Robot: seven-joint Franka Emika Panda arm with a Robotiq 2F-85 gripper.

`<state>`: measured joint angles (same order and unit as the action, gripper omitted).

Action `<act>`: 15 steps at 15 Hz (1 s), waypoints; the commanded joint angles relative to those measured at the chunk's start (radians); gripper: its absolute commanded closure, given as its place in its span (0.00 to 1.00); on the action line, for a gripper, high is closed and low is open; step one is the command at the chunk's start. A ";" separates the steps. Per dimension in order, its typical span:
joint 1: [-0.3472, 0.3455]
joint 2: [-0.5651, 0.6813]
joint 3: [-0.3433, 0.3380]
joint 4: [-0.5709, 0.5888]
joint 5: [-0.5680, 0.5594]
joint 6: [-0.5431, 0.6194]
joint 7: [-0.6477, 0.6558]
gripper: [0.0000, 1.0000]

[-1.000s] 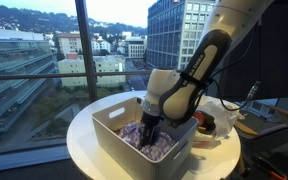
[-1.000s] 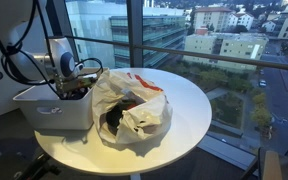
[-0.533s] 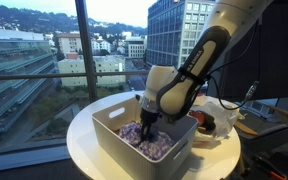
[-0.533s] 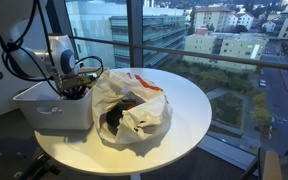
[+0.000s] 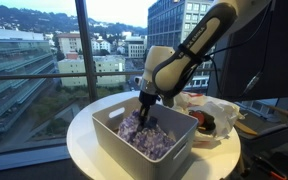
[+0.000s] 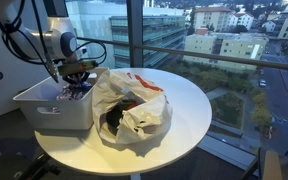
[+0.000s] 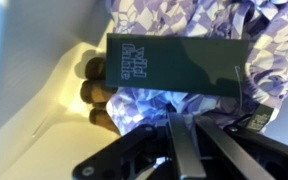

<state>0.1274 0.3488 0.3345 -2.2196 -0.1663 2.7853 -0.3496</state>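
A purple-and-white patterned cloth [image 5: 136, 128] rises out of a white bin [image 5: 109, 137] on the round table. My gripper [image 5: 144, 103] reaches down into the middle of the bin, shut on the top of the cloth. In an exterior view the gripper [image 6: 74, 77] hangs into the bin [image 6: 39, 112] with the cloth [image 6: 72, 92] drawn up under it. In the wrist view the gripper [image 7: 189, 116] pinches a fold of the cloth [image 7: 134, 100]. A dark green card tag [image 7: 174, 65] lies across the cloth above the fingers. Some brown rounded thing [image 7: 97, 92] shows beside it.
A crumpled white plastic bag [image 6: 134, 100] with red print and dark contents lies right next to the bin; it is also visible as the bag [image 5: 219, 112]. The round white table [image 6: 196, 100] stands against tall windows. A monitor [image 5: 274, 50] stands behind.
The gripper has shut on the cloth inside the bin and risen, pulling the cloth up with it out of the heap.
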 commanded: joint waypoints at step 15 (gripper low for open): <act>-0.046 -0.517 -0.204 0.134 -0.311 -0.131 0.221 0.94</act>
<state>0.1093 -0.0979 0.1317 -2.1140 -0.3986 2.6938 -0.2018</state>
